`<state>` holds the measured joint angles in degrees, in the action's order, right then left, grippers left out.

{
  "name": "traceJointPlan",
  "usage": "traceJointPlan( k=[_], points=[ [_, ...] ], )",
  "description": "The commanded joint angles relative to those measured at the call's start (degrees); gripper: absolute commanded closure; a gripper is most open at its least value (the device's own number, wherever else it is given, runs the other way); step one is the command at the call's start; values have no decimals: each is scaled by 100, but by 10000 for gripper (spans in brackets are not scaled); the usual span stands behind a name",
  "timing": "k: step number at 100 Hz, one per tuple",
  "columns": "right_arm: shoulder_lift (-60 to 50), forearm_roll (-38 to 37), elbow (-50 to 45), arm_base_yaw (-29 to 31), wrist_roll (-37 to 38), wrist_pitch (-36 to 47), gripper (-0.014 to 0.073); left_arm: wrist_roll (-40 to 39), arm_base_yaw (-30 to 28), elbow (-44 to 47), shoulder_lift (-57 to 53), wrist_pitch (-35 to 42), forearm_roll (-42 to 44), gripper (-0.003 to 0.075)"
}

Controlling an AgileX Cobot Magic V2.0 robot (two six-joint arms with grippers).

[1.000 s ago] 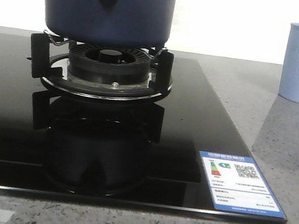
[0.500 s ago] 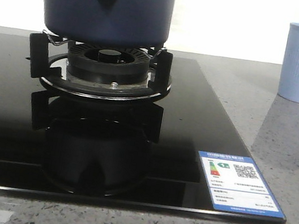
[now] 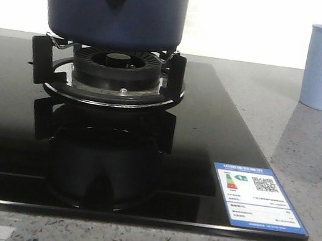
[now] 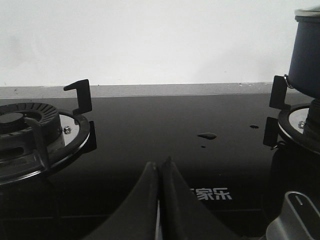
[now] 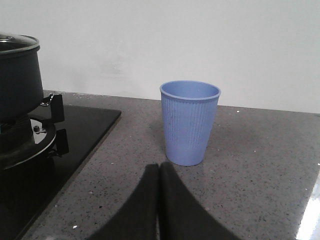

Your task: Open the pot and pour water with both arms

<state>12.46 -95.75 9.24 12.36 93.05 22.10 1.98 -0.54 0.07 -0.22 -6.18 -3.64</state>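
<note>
With the pot sitting lidded on the burner stand and both the left pincer and right pincer pressed narrow and empty, each should spread wide before reaching lid and cup.

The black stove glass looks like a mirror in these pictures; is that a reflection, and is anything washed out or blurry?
Front view: the glossy cooktop mirrors the burner beneath the pot; the wall behind is overexposed white. Left wrist view: the closed left end effector is dark and soft at close range. Right wrist view: the cup is sharp and evenly lit; glare shows on the counter's edge.
</note>
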Motion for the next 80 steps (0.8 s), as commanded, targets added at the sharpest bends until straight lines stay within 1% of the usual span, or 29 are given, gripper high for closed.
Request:
traceJointPlan(
  k=[1, 49, 74, 80],
  points=[
    [44, 158, 147, 48, -48, -132, 671, -51, -7, 51, -172, 393, -36, 741],
    [44, 158, 134, 48, -48, -170, 671, -51, -7, 51, -172, 393, -36, 741],
    [44, 428, 94, 48, -48, -127, 671, -51, -7, 51, -172, 393, -36, 741],
    [44, 428, 94, 48, -193, -127, 671, -51, -7, 51, -172, 393, -36, 741]
  ],
)
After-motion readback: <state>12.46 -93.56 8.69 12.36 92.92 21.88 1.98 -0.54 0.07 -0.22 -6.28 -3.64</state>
